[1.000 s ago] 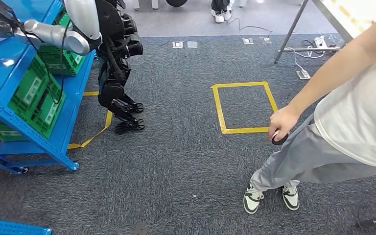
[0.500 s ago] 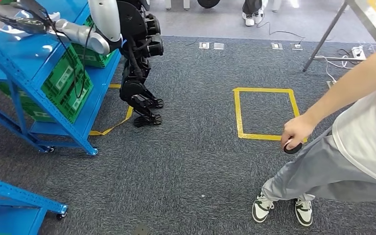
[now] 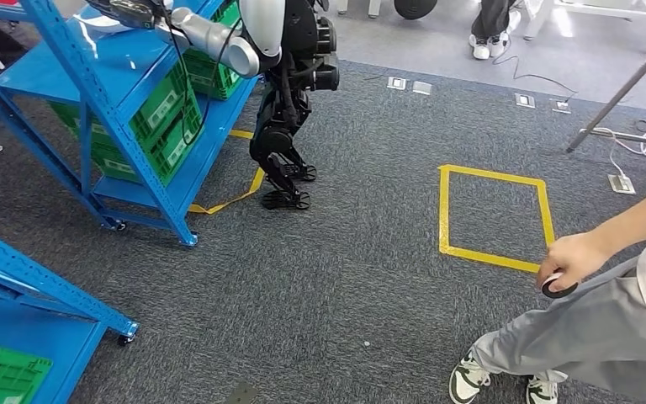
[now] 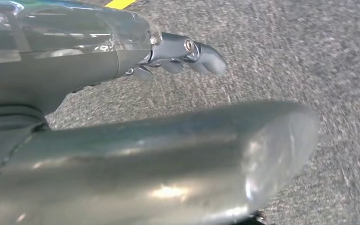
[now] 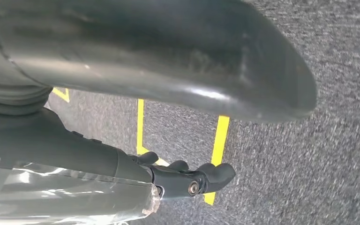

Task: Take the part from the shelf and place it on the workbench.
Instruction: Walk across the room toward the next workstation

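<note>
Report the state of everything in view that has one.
left hand: fingers extended, holding nothing, above the carpet.
right hand: fingers extended, holding nothing.
green crates: resting on the blue shelf.
other robot: standing, one arm reaching over the shelf.
person's hand: gripping a black round object.
yellow tape square: flat on the carpet.

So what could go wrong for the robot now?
A person stands close on the right, so a step or turn could bump them. Another humanoid robot reaches into the blue shelf with the green crates, so the two robots might get in each other's way there.
</note>
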Robot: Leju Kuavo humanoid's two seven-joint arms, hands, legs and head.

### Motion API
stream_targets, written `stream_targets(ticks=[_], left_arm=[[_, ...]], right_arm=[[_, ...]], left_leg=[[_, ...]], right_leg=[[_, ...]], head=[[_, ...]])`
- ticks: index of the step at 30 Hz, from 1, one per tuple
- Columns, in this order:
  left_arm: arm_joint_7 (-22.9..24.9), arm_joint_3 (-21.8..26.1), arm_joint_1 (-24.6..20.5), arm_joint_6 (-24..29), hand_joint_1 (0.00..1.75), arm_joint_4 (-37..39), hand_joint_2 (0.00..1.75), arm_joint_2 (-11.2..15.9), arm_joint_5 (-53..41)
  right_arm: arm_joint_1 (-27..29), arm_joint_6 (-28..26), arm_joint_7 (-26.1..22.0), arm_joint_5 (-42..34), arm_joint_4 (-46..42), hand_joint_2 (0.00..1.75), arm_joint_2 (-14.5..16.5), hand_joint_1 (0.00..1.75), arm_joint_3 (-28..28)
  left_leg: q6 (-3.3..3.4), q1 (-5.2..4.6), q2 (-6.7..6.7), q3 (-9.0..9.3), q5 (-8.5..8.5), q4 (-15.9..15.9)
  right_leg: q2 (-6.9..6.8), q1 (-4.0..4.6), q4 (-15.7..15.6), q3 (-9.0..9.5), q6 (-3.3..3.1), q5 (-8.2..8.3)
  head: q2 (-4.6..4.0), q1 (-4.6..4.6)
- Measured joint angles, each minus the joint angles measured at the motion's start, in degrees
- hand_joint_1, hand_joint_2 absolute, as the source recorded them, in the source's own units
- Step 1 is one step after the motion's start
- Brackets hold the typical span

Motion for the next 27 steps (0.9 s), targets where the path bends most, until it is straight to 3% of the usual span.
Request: stream_targets(ticks=[2,4,6,7,8,9,11,12,13,15,17,18,20,21,23,24,25,27], left_arm=[[0.01,0.00,0.03,0.00,0.00,0.02,0.00,-0.03,0.08],[0.01,0.01,-0.07,-0.03,0.00,0.03,0.00,-0.17,0.10],[0.00,0.01,-0.11,-0.07,0.00,0.03,0.00,-0.35,0.14],[0.00,0.01,-0.04,-0.09,0.00,0.04,0.00,-0.39,0.18],[0.00,0.01,0.08,-0.10,0.00,0.05,0.00,-0.40,0.21],[0.01,0.00,0.16,-0.11,0.00,0.08,0.00,-0.38,0.24],[0.03,0.00,0.11,-0.11,0.00,0.10,0.00,-0.36,0.30],[0.04,0.00,0.04,-0.12,0.00,0.11,0.00,-0.36,0.32],[0.05,0.00,0.02,-0.13,0.00,0.11,0.00,-0.36,0.37],[0.07,0.00,0.17,-0.13,0.00,0.13,0.00,-0.36,0.48],[0.04,0.00,0.30,-0.13,0.00,0.15,0.00,-0.30,0.60],[-0.02,0.00,0.29,-0.13,0.00,0.15,0.00,-0.27,0.66],[-0.22,0.00,0.15,-0.14,0.00,0.14,0.00,-0.27,0.80],[-0.32,0.00,0.09,-0.14,0.00,0.14,0.00,-0.28,0.85],[-0.42,0.01,0.11,-0.15,0.00,0.15,0.00,-0.30,0.95],[-0.45,0.01,0.15,-0.14,0.00,0.15,0.00,-0.29,1.01],[-0.49,0.02,0.14,-0.11,0.00,0.15,0.00,-0.29,1.08],[-0.58,0.02,0.08,-0.03,0.00,0.15,0.00,-0.34,1.24]], right_arm=[[-0.01,0.04,0.11,0.07,0.02,0.00,0.00,0.00,0.00],[0.05,0.07,0.17,0.11,0.02,0.00,-0.05,0.00,0.00],[0.07,0.09,0.30,0.11,0.01,0.00,-0.13,0.00,0.00],[0.01,0.09,0.38,0.11,-0.01,0.00,-0.14,0.00,0.00],[-0.10,0.10,0.44,0.11,-0.03,0.00,-0.14,0.00,0.00],[-0.19,0.11,0.50,0.11,-0.04,0.00,-0.11,0.00,0.00],[-0.14,0.16,0.56,0.12,-0.04,0.00,-0.04,0.00,0.00],[-0.04,0.20,0.62,0.12,-0.03,0.00,-0.03,0.00,0.00],[0.06,0.23,0.69,0.13,-0.02,0.00,-0.03,0.00,0.00],[0.08,0.31,0.86,0.13,-0.01,0.00,-0.03,0.00,0.00],[-0.06,0.38,1.03,0.14,-0.02,0.00,-0.03,0.00,0.00],[-0.11,0.42,1.08,0.16,-0.03,0.00,-0.03,0.00,0.00],[-0.11,0.48,1.12,0.27,-0.04,0.00,-0.04,0.00,0.00],[-0.09,0.49,1.13,0.33,-0.05,0.00,-0.04,0.00,0.00],[-0.10,0.50,1.14,0.44,-0.05,0.00,0.02,0.00,0.00],[-0.10,0.51,1.14,0.47,-0.06,0.00,0.08,0.00,0.00],[-0.06,0.51,1.14,0.49,-0.06,0.00,0.12,0.00,0.00],[0.15,0.51,1.18,0.49,-0.04,0.00,0.10,0.00,0.00]], left_leg=[[0.00,-0.07,-1.45,0.21,0.03,0.02],[-0.23,-0.10,-2.87,0.21,0.16,0.07],[-0.88,0.09,-4.25,-0.39,0.55,0.10],[-1.29,0.21,-4.97,-0.73,0.79,0.07],[-1.61,0.28,-4.86,-1.03,0.82,0.16],[-1.85,0.16,-3.41,-1.45,0.34,0.72],[-2.17,-0.03,0.60,-3.44,-2.43,4.68],[-2.37,-0.02,2.13,-5.08,-4.32,8.06],[-2.57,0.13,2.44,-6.73,-5.87,11.54],[-2.90,0.39,2.50,-8.06,-6.29,14.73],[-2.98,0.43,3.68,-5.17,-3.05,10.00],[-2.91,0.23,5.57,-2.99,-1.71,6.27],[-2.24,-0.24,8.58,-0.12,-0.54,0.96],[-1.84,-0.52,9.03,0.14,-0.79,0.20],[-1.01,-0.58,7.31,-0.07,-0.57,-0.04],[-0.65,-0.50,6.32,-0.15,-0.41,-0.12],[-0.30,-0.38,5.31,-0.22,-0.20,-0.21],[0.21,-0.26,3.25,-0.35,0.10,-0.27]], right_leg=[[1.03,0.00,-5.77,2.28,-0.46,4.36],[3.67,-0.07,-12.70,5.15,-1.07,7.54],[5.00,-0.07,-15.41,6.22,-1.66,7.78],[4.51,-0.01,-15.88,6.31,-1.91,7.78],[3.84,-0.05,-16.30,6.44,-2.16,7.88],[3.12,-0.06,-16.78,6.57,-2.41,8.10],[1.45,-0.03,-17.54,6.82,-2.83,8.57],[0.59,0.10,-17.62,6.84,-3.00,8.60],[-0.31,0.18,-17.60,6.82,-3.07,8.59],[-1.94,0.26,-17.53,6.80,-3.09,8.49],[-3.22,0.25,-17.31,6.89,-2.81,8.26],[-3.75,0.31,-17.14,6.96,-2.57,8.06],[-4.85,0.61,-16.70,7.10,-1.99,7.57],[-5.51,0.75,-16.63,7.19,-1.75,7.39],[-6.76,0.74,-16.60,7.44,-1.23,7.00],[-6.14,0.57,-16.19,7.43,-0.90,6.42],[-4.78,0.38,-14.80,7.02,-0.57,5.26],[-1.29,0.06,-8.44,4.51,-0.14,1.46]], head=[[0.00,0.01],[0.00,-0.05],[0.00,-0.01],[0.00,0.03],[0.00,0.06],[0.00,-0.01],[0.00,-0.29],[0.00,-0.42],[0.00,-0.51],[0.00,-0.54],[0.00,-0.56],[0.00,-0.57],[0.00,-0.56],[0.00,-0.51],[0.00,-0.39],[0.00,-0.37],[0.00,-0.34],[0.00,-0.21]])
